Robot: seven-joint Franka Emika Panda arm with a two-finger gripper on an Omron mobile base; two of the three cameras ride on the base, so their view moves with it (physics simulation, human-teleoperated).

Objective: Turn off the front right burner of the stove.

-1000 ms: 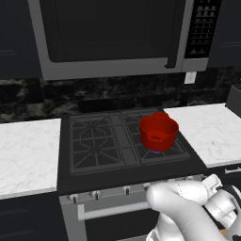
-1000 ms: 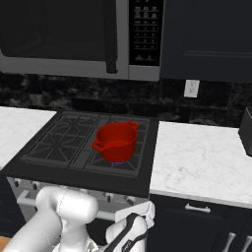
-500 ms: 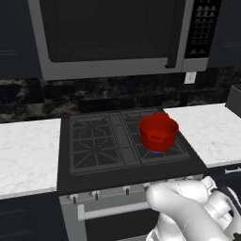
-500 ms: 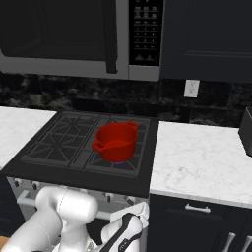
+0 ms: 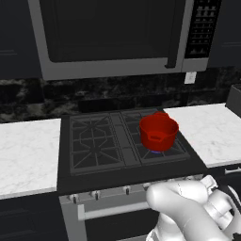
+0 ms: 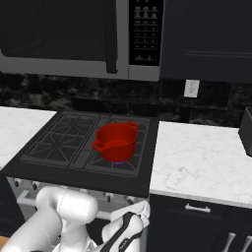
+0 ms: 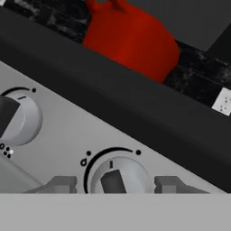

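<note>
The stove [image 5: 94, 141] [image 6: 54, 142] is a black cooktop with dark grates and a steel front. A red pot [image 5: 158, 132] [image 6: 115, 141] [image 7: 131, 36] sits on the front right burner [image 5: 178, 148] [image 6: 137, 165], and a small blue flame [image 5: 155, 151] shows under it. In the hand view my gripper [image 7: 113, 185] is open, close against the steel front. A silver knob [image 7: 119, 178] with a dark grip stands between the two fingertips [image 7: 58, 185]. I cannot tell whether they touch it.
A second knob [image 7: 13, 118] sits to the left on the steel panel. More small knobs [image 5: 96, 194] line the stove front. White marble counters [image 5: 28, 155] [image 6: 197, 162] flank the stove, and a microwave [image 5: 113, 33] hangs above it.
The hand has edged slightly lower in front of the stove. The pot, stove and flame look the same.
</note>
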